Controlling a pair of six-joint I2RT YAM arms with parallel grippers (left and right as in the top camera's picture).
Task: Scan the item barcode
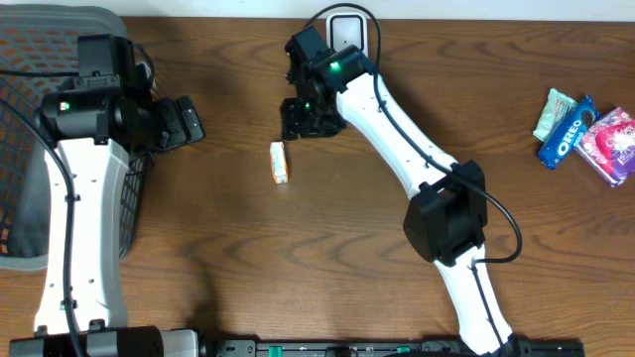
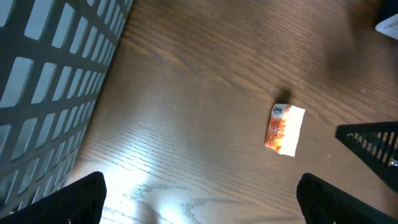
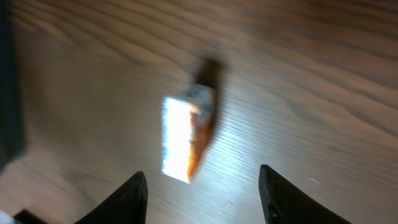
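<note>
Overhead, the orange packet (image 1: 279,162) lies on the worktop (image 1: 476,79), near my right pincer (image 1: 301,117) but apart. From left wrist, my left pincer (image 2: 199,199) stands wide open, empty. From right wrist, blurred: fingers (image 3: 134,196) parted, packet ahead, untouched.

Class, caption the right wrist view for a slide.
Open right gripper facing an orange packet lying on the wooden table.

free: bare table (image 1: 298,258) around packet (image 1: 279,162); blocked: basket (image 1: 18,198) at table's left edge | right gripper (image 1: 301,121) just behind packet
</note>
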